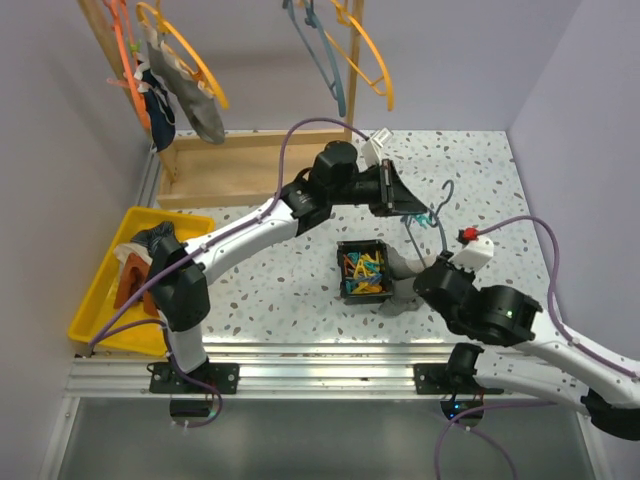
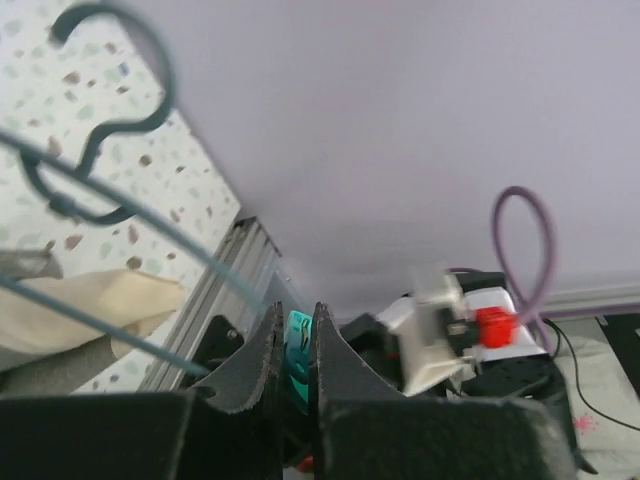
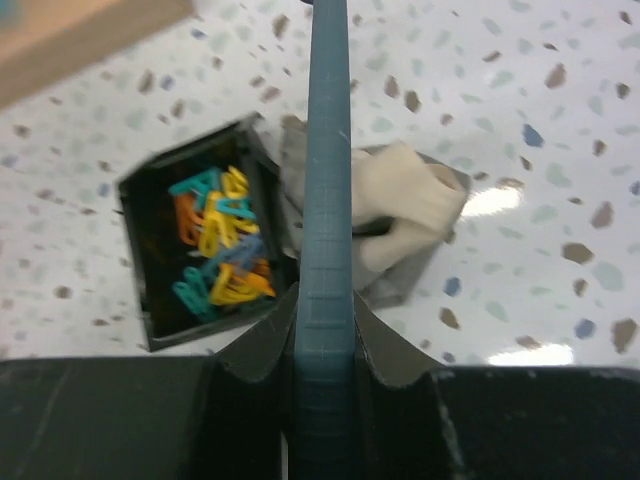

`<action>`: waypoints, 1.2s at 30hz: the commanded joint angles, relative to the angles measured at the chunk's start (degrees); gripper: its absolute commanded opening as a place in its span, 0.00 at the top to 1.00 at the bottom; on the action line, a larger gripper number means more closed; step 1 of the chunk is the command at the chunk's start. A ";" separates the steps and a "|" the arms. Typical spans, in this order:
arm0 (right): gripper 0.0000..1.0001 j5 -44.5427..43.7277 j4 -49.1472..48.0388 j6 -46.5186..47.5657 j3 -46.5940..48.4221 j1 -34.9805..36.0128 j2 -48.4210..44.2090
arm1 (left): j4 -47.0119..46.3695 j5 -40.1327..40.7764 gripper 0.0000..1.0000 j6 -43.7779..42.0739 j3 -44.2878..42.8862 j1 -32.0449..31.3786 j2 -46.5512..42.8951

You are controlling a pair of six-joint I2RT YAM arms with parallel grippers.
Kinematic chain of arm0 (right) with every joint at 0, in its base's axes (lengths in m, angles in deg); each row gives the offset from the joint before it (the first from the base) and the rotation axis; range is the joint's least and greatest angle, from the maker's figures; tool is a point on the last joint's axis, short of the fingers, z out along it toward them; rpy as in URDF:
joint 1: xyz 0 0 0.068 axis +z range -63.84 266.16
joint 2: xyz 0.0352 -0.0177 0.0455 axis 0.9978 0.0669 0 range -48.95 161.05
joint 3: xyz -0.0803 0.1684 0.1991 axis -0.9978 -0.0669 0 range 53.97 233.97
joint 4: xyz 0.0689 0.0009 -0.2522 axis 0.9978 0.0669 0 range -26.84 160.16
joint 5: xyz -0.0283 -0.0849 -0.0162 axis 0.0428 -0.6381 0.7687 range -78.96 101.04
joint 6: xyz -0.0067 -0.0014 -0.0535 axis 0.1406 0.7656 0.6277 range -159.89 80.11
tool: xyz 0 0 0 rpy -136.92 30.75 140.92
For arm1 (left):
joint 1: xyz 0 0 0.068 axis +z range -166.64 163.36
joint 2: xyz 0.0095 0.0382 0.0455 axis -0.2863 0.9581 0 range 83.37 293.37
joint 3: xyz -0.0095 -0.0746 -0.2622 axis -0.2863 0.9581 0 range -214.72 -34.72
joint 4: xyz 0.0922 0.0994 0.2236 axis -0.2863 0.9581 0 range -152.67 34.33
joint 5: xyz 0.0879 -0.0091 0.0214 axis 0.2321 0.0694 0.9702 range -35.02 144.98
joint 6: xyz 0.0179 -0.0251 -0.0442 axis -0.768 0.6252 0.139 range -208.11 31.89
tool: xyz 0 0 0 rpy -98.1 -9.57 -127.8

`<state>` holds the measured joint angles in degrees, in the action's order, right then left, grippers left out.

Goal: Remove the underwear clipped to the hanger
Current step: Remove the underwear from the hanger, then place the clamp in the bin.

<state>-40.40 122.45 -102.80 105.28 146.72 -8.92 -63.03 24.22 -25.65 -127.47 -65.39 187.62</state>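
Note:
A blue-grey hanger (image 1: 438,215) lies over the table right of centre. A grey brief with cream trim (image 1: 402,298) lies on the table beside the clip box. My right gripper (image 3: 325,300) is shut on the hanger's bar (image 3: 326,150), with the brief (image 3: 400,215) just beyond it; in the top view the gripper (image 1: 428,272) is near the box. My left gripper (image 1: 412,205) is shut on a teal clip (image 2: 297,345), held between its fingertips (image 2: 296,312) beside the hanger wire (image 2: 110,215). The brief also shows in the left wrist view (image 2: 95,300).
A black box (image 1: 362,270) of colourful clips stands mid-table. A yellow tray (image 1: 100,290) at the left holds rust-brown and navy briefs. A wooden rack (image 1: 230,165) at the back carries orange and blue hangers, one with briefs (image 1: 185,95) still clipped.

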 commanded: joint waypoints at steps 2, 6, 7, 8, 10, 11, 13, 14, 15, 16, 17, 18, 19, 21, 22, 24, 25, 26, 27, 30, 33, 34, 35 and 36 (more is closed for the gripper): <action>1.00 -4.36 16.52 -13.77 1.15 0.09 3.03 | -4.14 -4.39 1.00 -0.75 -7.00 0.59 -1.68; 1.00 -5.51 21.05 -17.24 2.04 0.00 2.43 | 5.26 -4.66 1.00 -4.62 -9.03 1.29 -1.94; 1.00 -6.03 20.26 -16.81 1.87 0.09 -0.19 | 7.11 -3.70 1.00 -6.89 -9.03 1.38 -2.03; 1.00 -6.65 19.73 -15.76 2.04 0.00 -1.61 | 9.39 -2.82 1.00 -8.56 -8.94 1.38 -2.29; 1.00 -8.32 19.99 -15.22 2.65 0.00 -4.94 | 17.82 1.64 1.00 -14.25 -8.16 1.47 -3.26; 1.00 -8.76 20.08 -14.35 3.18 0.00 -5.57 | 20.20 3.59 1.00 -16.03 -7.10 1.55 -3.78; 1.00 -9.55 19.90 -12.85 5.02 0.00 -6.71 | 25.66 9.91 1.00 -20.24 -2.54 1.82 -5.37; 1.00 -9.73 19.47 -11.02 6.07 -0.09 -7.16 | 27.07 11.76 1.00 -21.49 -0.61 2.08 -5.89; 1.00 -9.47 18.68 -9.70 6.52 0.00 -7.68 | 27.34 15.00 1.00 -22.37 3.41 2.26 -6.85; 1.00 -8.95 15.63 -5.68 6.70 0.00 -9.08 | 27.34 15.99 1.00 -23.16 5.28 2.43 -7.12; 1.00 -8.68 14.81 -4.77 7.31 0.00 -9.53 | 26.82 16.52 1.00 -23.43 6.86 2.69 -7.39; 1.00 -8.24 14.63 -4.41 7.84 0.00 -9.71 | 26.64 16.87 1.00 -23.61 9.06 2.78 -7.39; 1.00 -8.06 15.59 -4.24 8.62 0.00 -9.53 | 26.64 17.31 1.00 -24.04 9.51 2.79 -7.22; 1.00 -7.89 18.13 -5.11 11.43 0.00 -7.17 | 27.08 18.89 1.00 -24.75 10.04 2.70 -6.25; 1.00 -7.80 20.15 -5.37 12.23 0.09 -6.38 | 27.08 19.77 1.00 -25.62 10.13 2.70 -5.81; 1.00 -7.80 20.34 -4.68 13.73 0.09 -5.23 | 28.40 21.88 1.00 -26.42 9.61 2.70 -4.24; 1.00 -7.54 18.08 -1.80 13.99 0.00 -5.31 | 28.31 22.06 1.00 -27.12 9.61 2.70 -3.97; 1.00 -7.45 16.23 0.14 14.17 0.00 -6.10 | 27.61 22.15 1.00 -27.39 9.69 2.70 -3.53; 1.00 -7.27 14.56 1.81 14.26 0.00 -6.37 | 27.43 21.80 1.00 -27.47 9.43 2.70 -3.26; 1.00 -7.45 8.85 7.53 15.75 0.00 -6.63 | 26.99 20.84 0.83 -27.91 8.82 2.70 -2.47; 1.00 -9.37 4.62 15.17 18.29 0.00 -6.72 | 27.08 20.48 0.38 -28.00 8.90 2.61 -2.38; 1.00 -10.16 2.61 18.41 19.26 0.00 -6.37 | 27.08 20.48 0.28 -28.00 8.99 2.70 -2.47; 1.00 -11.04 1.89 20.01 21.70 0.00 -5.76 | 26.91 20.39 0.08 -28.00 9.25 2.61 -2.82; 1.00 -12.27 1.62 21.16 23.21 0.00 -5.06 | 26.82 20.13 0.00 -28.00 9.78 2.70 -3.08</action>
<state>-46.54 131.63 -90.54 122.77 146.80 -15.10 -35.14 44.30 -52.62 -117.07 -62.79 185.15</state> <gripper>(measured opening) 0.190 0.938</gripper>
